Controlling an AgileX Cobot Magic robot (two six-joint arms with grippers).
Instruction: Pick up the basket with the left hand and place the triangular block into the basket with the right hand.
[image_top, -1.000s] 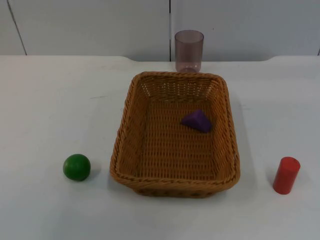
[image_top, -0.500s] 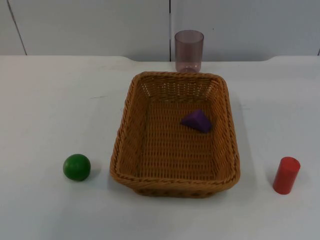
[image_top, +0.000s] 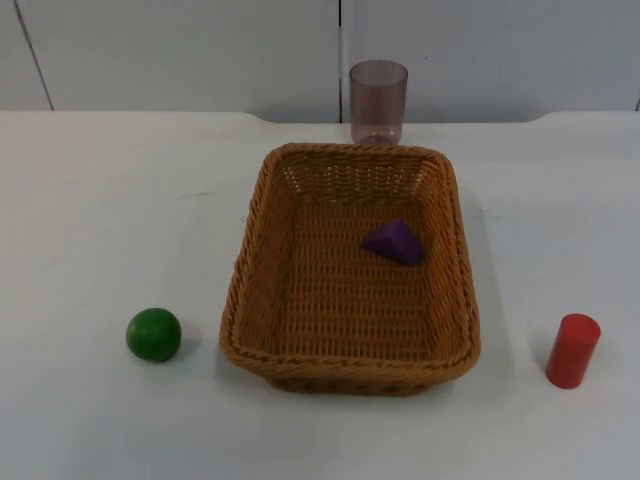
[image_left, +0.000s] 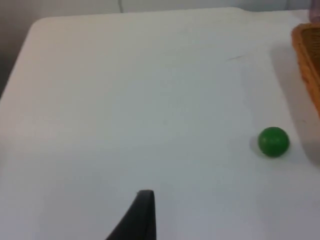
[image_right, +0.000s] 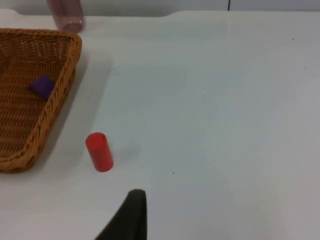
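Observation:
The woven brown basket (image_top: 250, 290) rests on the white table in the top view, just in front of the cup. A purple triangular block (image_top: 393, 242) lies inside it, toward its right wall, and it appears again as the block (image_right: 42, 86) in the right wrist view with the basket (image_right: 60, 90) around it. My left gripper (image_left: 142, 220) hangs over bare table well to the left of the basket's edge (image_left: 307, 50). My right gripper (image_right: 131, 217) hangs over the table right of the basket. Both arms wait clear of the basket, holding nothing that I can see.
A green ball (image_top: 153, 334) sits left of the basket, also the ball (image_left: 273, 142) in the left wrist view. A red cylinder (image_top: 572, 350) stands at the right, the same cylinder (image_right: 99, 151). A translucent purple cup (image_top: 378, 102) stands by the wall.

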